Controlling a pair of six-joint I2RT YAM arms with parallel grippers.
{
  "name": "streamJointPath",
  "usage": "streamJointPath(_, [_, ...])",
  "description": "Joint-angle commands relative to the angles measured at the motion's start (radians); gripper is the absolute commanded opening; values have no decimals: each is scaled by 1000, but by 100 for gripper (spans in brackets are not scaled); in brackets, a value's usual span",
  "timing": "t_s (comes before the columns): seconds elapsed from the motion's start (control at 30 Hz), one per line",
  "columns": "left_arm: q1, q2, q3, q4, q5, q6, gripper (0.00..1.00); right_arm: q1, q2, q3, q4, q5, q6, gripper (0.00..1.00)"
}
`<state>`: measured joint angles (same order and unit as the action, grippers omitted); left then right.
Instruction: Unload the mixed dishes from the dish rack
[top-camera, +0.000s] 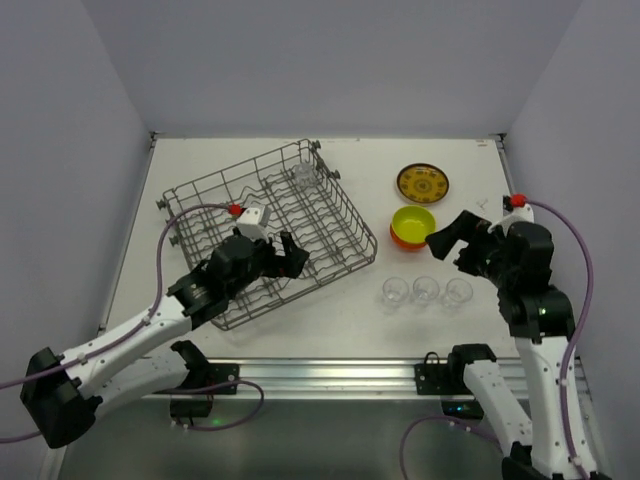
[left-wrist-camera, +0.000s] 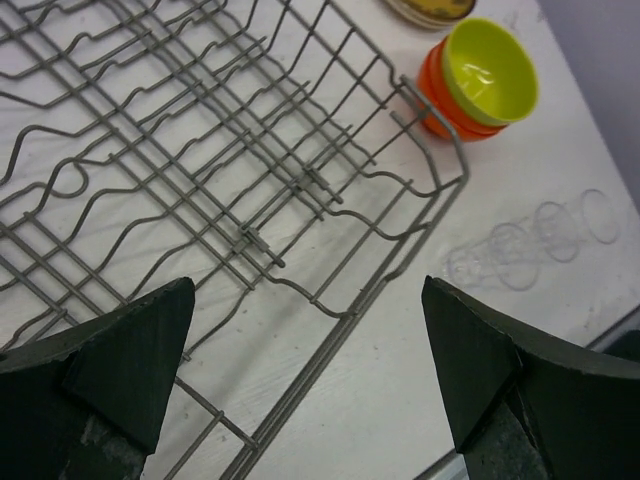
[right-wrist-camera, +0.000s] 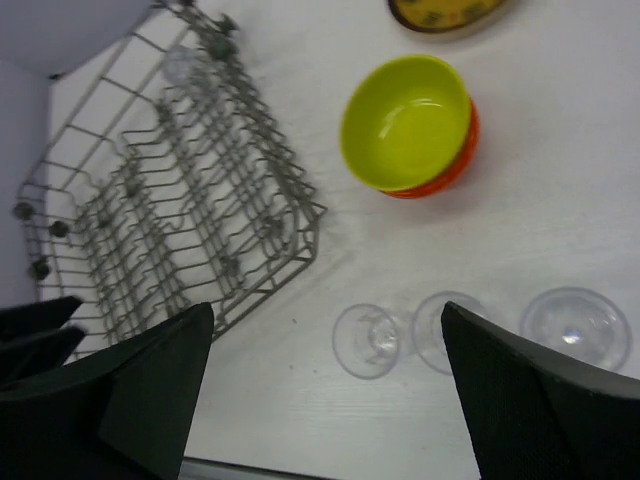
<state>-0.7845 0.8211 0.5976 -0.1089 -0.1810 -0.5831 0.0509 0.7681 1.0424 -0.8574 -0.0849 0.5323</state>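
- Left wrist view: left gripper (left-wrist-camera: 310, 345) has its fingers spread wide and empty, above the near corner of the dish rack (left-wrist-camera: 352, 316). Only the fingertips are in frame.
- Right gripper (right-wrist-camera: 330, 365): fingers spread apart, holding nothing, over the table (top-camera: 335, 325).
- Three glass cups (right-wrist-camera: 367, 340): in a row on the table beside the rack, outlines faint. One finger covers part of two.
- Lime-yellow bowl (right-wrist-camera: 405, 120): nested in an orange bowl (right-wrist-camera: 458, 168), right of the rack. The count of orange bowls is unclear.
- Patterned plate (top-camera: 422, 182): beyond the bowls, cut off in both wrist views.
- Faint clear item (top-camera: 303, 176): in the rack's far corner, too blurred to identify.
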Motion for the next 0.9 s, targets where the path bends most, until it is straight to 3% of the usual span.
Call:
streamJointPath(0.0, [50,163,106,87,-91,-15,100,4,-137,-119,208,-313,0,99])
streamJointPath(0.1, [135,313,214,90,-55,28,100,4,-148,-156,196,-358,-2,99])
streamJointPath(0.27, [266,527,365,239,79,181,100,4,-214,-286,297,-438,72,99])
streamJointPath(0.43, [350,850,635,167,173,350,100,4,-247,-352,356,-568,92,99])
streamJointPath(0.5, [378,962,724,184,272,379,100,4,-250,-367,377,-614,100,99])
streamJointPath(0.73, [406,1174,924,161,258,578,100,4,-260,-377,325,-655,8,99])
streamJointPath(0.87, [415,1253,998,141,319,658,100,3,-288,-380,343,-674,9,99])
